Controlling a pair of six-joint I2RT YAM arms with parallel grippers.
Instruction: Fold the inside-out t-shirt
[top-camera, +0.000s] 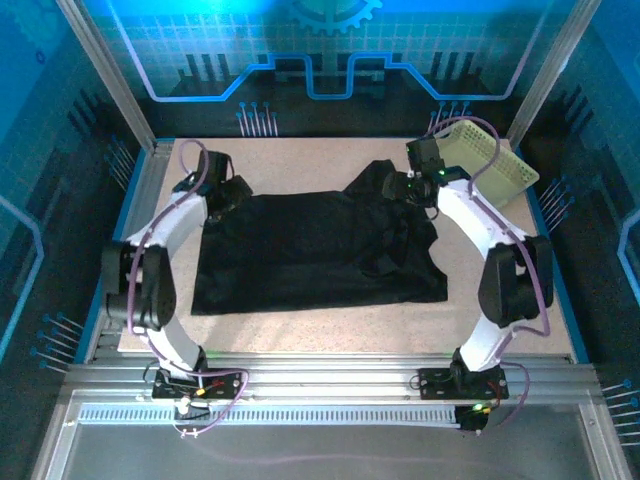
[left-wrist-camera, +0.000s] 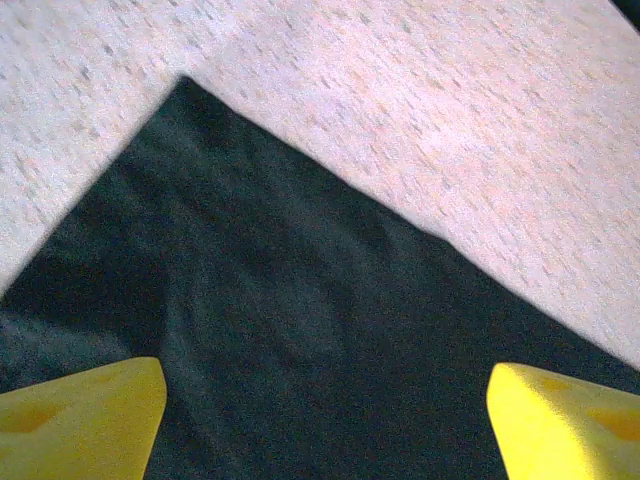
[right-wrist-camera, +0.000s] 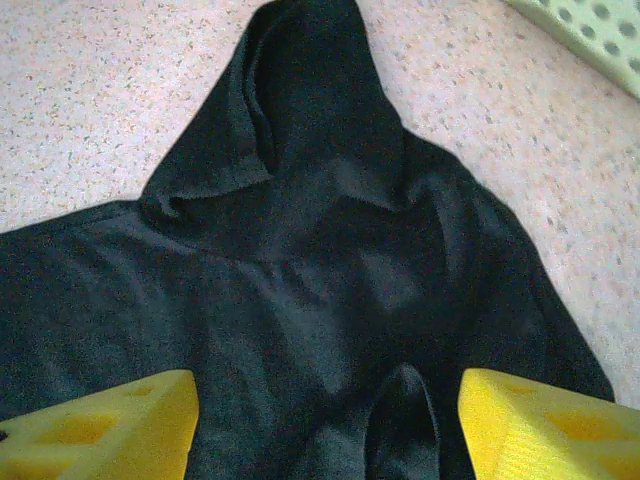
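Top external view: the black t-shirt (top-camera: 310, 250) lies on the speckled table (top-camera: 330, 335), between the two arms. Its left part is flat and smooth. Its right part is bunched up. Farther back, the left gripper (top-camera: 222, 195) is over the shirt's far left corner, and the right gripper (top-camera: 405, 185) is over the bunched far right part. Both have their jaws wide apart and hold nothing. In the far right corner sits a pale green basket (top-camera: 490, 160), apart from the shirt.
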